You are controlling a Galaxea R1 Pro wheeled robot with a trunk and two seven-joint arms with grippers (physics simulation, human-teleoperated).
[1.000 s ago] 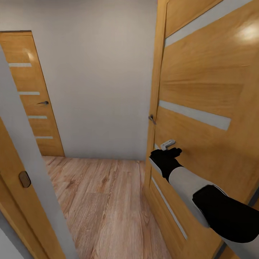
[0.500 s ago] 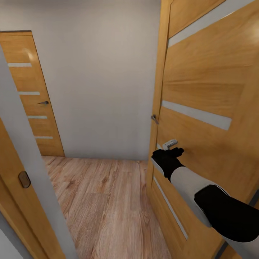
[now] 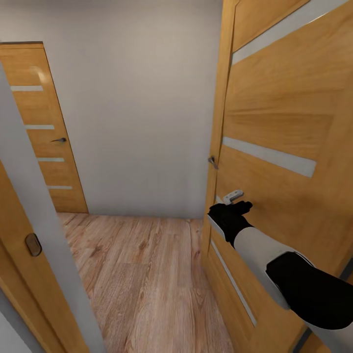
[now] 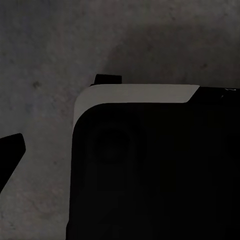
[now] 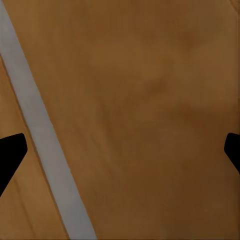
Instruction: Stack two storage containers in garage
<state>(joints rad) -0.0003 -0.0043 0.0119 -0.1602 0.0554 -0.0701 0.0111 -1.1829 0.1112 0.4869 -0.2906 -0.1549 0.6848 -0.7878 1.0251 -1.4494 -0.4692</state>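
Note:
Neither orange-red storage container is in view. My right gripper (image 3: 241, 208) reaches forward at the right of the head view, its black hand against the face of a wooden door (image 3: 289, 122) below its grey metal handle (image 3: 232, 197). In the right wrist view the right gripper (image 5: 120, 155) is open, its two black fingertips (image 5: 10, 152) far apart with only the door panel (image 5: 150, 100) and its grey stripe between them. In the left wrist view one black fingertip (image 4: 10, 150) hangs over dark grey mottled concrete floor (image 4: 45, 60), beside my own black base (image 4: 160, 170).
Past the doorway lies a small hall with light wood-plank flooring (image 3: 142, 274) and a plain grey wall (image 3: 137, 108). A second wooden door (image 3: 41, 127), closed, stands at the far left. A door frame (image 3: 34, 220) runs close along my left side.
The door at the right has swung a little further away to the right, and my right hand has followed it. The hall and the left door stand as before.

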